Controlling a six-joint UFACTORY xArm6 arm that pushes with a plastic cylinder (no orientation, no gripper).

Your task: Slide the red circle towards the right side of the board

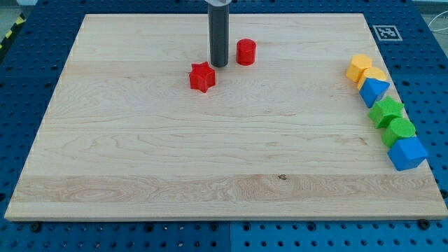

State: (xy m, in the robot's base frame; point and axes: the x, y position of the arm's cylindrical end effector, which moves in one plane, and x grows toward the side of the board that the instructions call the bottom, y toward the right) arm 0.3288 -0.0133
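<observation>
The red circle (246,52) stands on the wooden board (210,147) near the view's top, a little right of centre. My tip (218,65) rests on the board just left of the red circle, with a small gap between them. A red star (201,76) lies just below and left of my tip. The rod rises straight up out of the view's top.
Along the board's right edge a row of blocks runs downward: two yellow blocks (360,68) (373,75), a blue triangle (374,91), a green star (386,111), a green circle (401,130) and a blue cube (407,153). A marker tag (387,32) sits at the top right.
</observation>
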